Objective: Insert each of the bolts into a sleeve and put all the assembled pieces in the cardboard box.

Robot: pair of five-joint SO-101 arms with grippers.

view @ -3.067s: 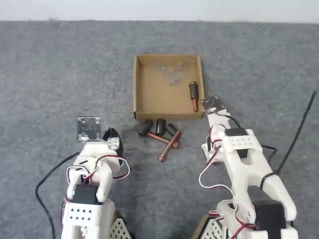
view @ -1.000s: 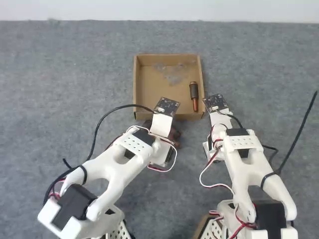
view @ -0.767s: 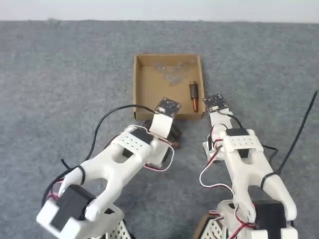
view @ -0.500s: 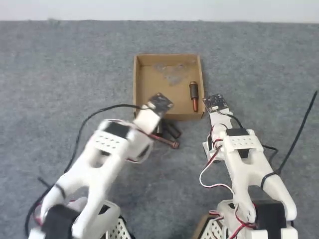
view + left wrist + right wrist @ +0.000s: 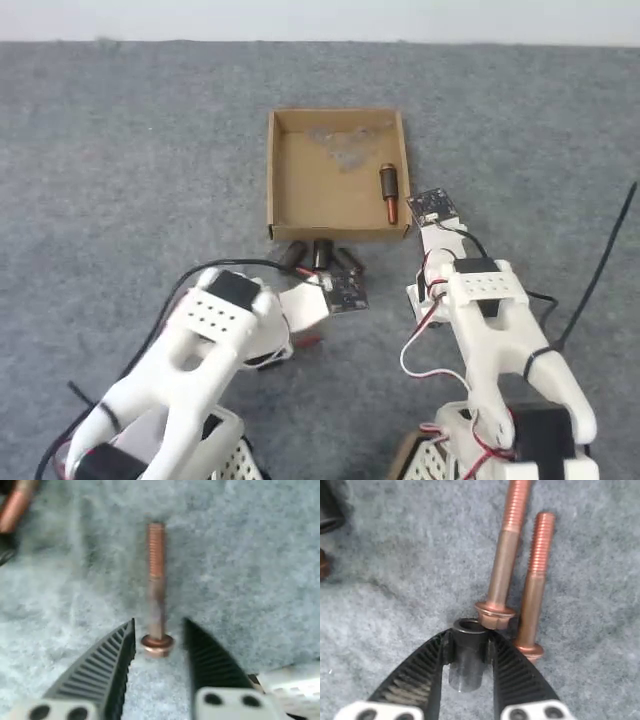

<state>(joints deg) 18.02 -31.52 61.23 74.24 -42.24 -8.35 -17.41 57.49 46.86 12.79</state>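
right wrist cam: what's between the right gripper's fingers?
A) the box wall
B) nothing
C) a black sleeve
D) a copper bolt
C: in the right wrist view the right gripper has its fingers pressed against both sides of a black sleeve, whose open end shows at the fingertips.
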